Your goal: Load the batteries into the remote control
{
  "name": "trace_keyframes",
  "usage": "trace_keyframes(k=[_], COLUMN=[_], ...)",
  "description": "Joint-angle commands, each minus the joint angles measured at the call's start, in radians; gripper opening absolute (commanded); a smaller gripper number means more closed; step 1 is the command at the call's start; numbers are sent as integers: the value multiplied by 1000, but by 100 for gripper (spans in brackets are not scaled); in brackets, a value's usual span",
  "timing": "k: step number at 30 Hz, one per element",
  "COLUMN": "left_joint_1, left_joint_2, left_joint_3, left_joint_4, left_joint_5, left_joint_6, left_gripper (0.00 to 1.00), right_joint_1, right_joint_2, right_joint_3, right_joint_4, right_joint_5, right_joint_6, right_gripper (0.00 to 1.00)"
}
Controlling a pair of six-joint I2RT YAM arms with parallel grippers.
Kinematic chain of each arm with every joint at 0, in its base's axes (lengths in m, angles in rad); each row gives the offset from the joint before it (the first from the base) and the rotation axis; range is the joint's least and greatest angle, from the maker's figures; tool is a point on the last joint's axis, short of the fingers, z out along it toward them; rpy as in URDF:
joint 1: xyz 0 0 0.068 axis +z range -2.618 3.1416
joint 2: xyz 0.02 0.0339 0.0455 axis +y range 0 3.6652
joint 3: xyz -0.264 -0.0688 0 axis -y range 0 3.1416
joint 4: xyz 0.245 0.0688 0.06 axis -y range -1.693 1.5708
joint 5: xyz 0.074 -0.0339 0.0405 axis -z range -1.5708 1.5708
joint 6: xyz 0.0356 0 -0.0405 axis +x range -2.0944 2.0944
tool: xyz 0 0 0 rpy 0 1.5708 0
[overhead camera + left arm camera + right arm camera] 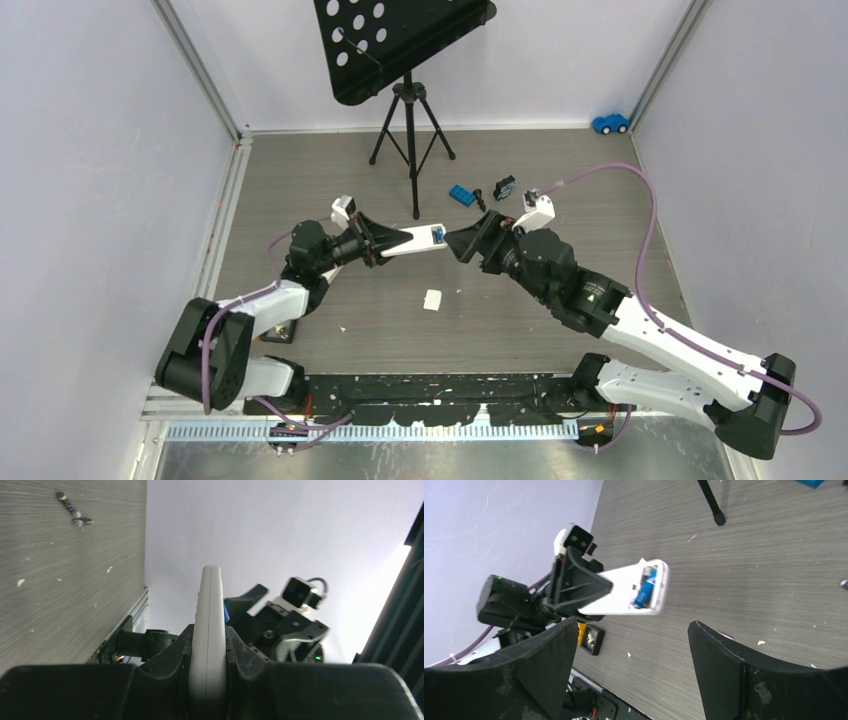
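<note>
Two arms rise from the bottom edge of the top view and meet over the middle of the bench (pixel 330 200). Nearest their bases, a small white piece (pixel 432 299) lies flat on the bench by itself, just below centre.

Above it, the left pincer (pixel 397 241) is clamped narrow on the remote control (pixel 420 238), gripping one end. The remote is held off the bench with its free end pointing to the right of the frame. In the left wrist view the remote is seen edge-on, upright between the two fingers (pixel 240 655), which press against its flat faces.

The right wrist view shows the battery compartment open at the free end of the remote. One blue battery (pixel 646 586) sits inside it, lying across the remote's length.

The right pincer (pixel 463 243) faces that free end from the right, close to it but not touching. Its jaws stand wide and hold nothing.

Farther up the frame, a blue brick (pixel 462 195) and a black-and-blue block (pixel 504 187) lie on the bench, near each other. Loose batteries (pixel 82 522) lie in a short row at the upper left of the left wrist view.

Beyond them stands a black music stand (pixel 400 40) on a tripod. A blue toy car (pixel 610 123) rests at the upper right, against the back wall.
</note>
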Motion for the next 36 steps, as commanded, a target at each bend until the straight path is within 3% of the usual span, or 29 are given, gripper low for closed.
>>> trace_keyframes(k=[1, 10, 14, 22, 31, 36], left_joint_1=[-4, -4, -4, -4, -4, -4], left_joint_2=[-115, -203, -218, -258, -269, -266], left_joint_3=[69, 93, 96, 105, 88, 83], left_joint_4=[-139, -241, -252, -266, -254, -234], left_joint_5=[-43, -61, -61, -53, -44, -40], left_joint_6=[-18, -1, -5, -18, -40, -50], left_gripper=[0, 0, 0, 0, 0, 0], right_joint_1=[-1, -1, -1, -1, -2, -11], right_joint_2=[-22, 0, 17, 71, 103, 103], right_joint_3=[-98, -200, -190, -160, -145, -146], right_joint_4=[220, 482, 484, 445, 495, 479], right_joint_5=[11, -45, -50, -37, -7, -2], right_joint_6=[143, 237, 241, 258, 271, 292], right_gripper=[85, 87, 87, 75, 54, 49])
